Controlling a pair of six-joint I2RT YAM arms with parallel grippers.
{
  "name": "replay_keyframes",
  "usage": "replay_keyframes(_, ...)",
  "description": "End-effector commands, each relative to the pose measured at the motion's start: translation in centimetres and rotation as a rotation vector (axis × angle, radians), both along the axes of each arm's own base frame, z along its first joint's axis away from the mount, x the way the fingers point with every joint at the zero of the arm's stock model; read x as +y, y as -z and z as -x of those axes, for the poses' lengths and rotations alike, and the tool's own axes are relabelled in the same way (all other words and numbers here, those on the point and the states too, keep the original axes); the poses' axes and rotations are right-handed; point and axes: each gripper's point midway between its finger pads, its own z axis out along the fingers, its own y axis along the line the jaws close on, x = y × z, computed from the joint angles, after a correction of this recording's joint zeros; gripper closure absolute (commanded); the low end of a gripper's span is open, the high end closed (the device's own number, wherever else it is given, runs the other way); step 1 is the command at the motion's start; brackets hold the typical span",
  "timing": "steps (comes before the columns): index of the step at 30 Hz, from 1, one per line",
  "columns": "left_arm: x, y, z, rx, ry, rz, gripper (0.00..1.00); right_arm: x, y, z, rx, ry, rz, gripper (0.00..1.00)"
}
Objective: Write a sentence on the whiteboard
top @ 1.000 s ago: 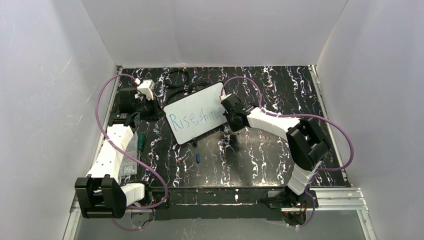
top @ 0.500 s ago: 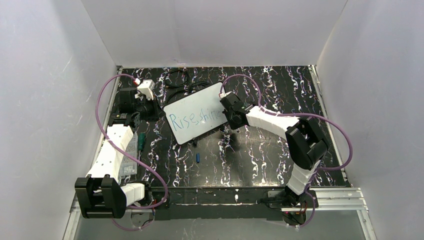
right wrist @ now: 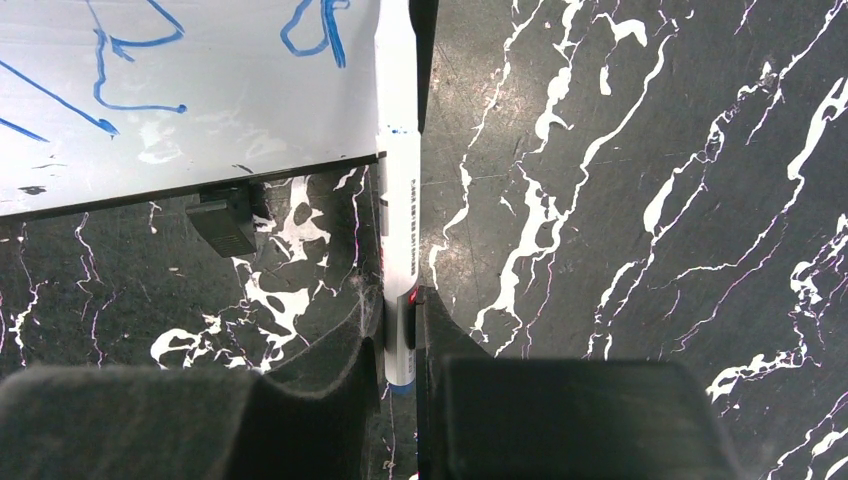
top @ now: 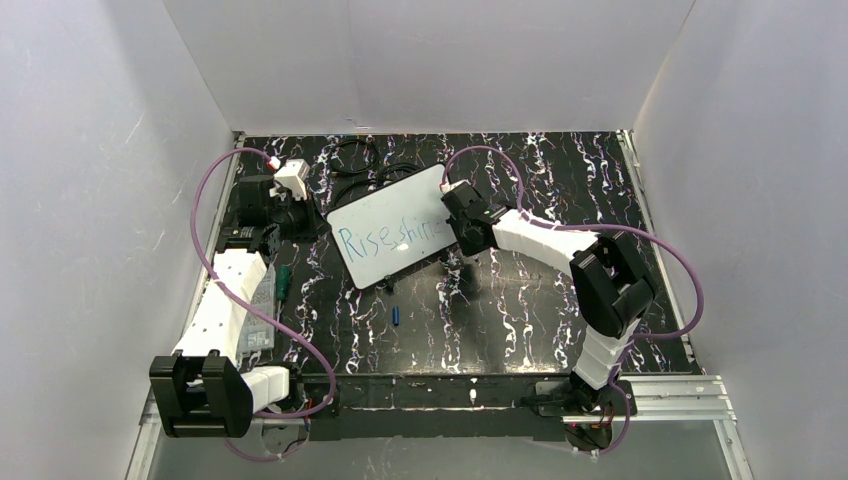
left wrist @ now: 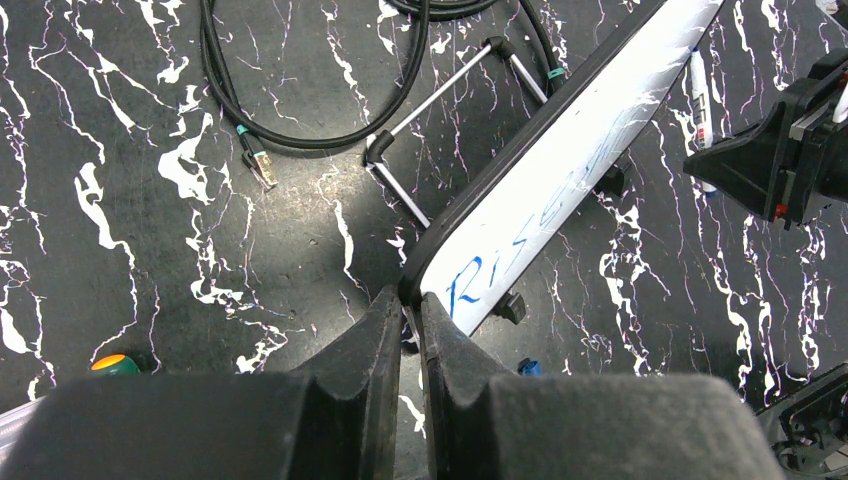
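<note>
While tilted on the black marbled tabletop (top: 520, 300), one white rectangular whiteboard (top: 385, 225) ran near-left to far-right, one blue handwritten sentence (top: 390, 238) along it; left jaws pinched its corner, right jaws one white marker (right wrist: 398, 200).

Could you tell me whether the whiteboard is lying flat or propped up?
Propped up and tilted: the whiteboard stands on edge with a wire stand behind it.

I'm running this from afar in what looks like a robotics lab test cell: plain white panels (top: 430, 60) box in a black marble-patterned tabletop (top: 560, 180) on three sides. The left arm (top: 225, 300) and right arm (top: 545, 245) sit at an aluminium rail (top: 675, 392), purple cables (top: 197, 215) looping off them, with loose black leads (left wrist: 209, 60) lying on the table.
</note>
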Motion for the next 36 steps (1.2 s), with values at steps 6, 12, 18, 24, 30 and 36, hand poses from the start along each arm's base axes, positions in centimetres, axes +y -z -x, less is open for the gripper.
replay_keyframes(6, 0.1, -1.3, 0.2, -0.049, 0.003, -0.007, 1.00, 0.3, 0.9, 0.5, 0.037, -0.025, -0.015, 0.99)
replay_keyframes(12, 0.1, -1.2, 0.2, -0.048, 0.003, -0.005, 1.00, -0.1, 1.8, 1.4, 0.064, -0.019, -0.012, 0.99)
replay_keyframes(18, 0.1, -1.3, 0.2, -0.050, 0.003, -0.006, 1.00, 0.0, 1.2, 1.0, 0.044, -0.015, -0.019, 0.99)
replay_keyframes(24, 0.1, -1.3, 0.2, -0.050, 0.003, -0.006, 1.00, 0.0, -0.7, 0.9, 0.000, -0.004, -0.057, 0.99)
replay_keyframes(30, 0.2, -1.3, 0.2, -0.050, 0.001, -0.006, 1.00, -0.5, -1.1, 2.1, 0.008, 0.009, -0.087, 0.99)
replay_keyframes(36, 0.1, -1.3, 0.2, -0.051, 0.002, -0.005, 1.00, -0.8, 0.6, 2.5, 0.046, 0.010, -0.054, 0.99)
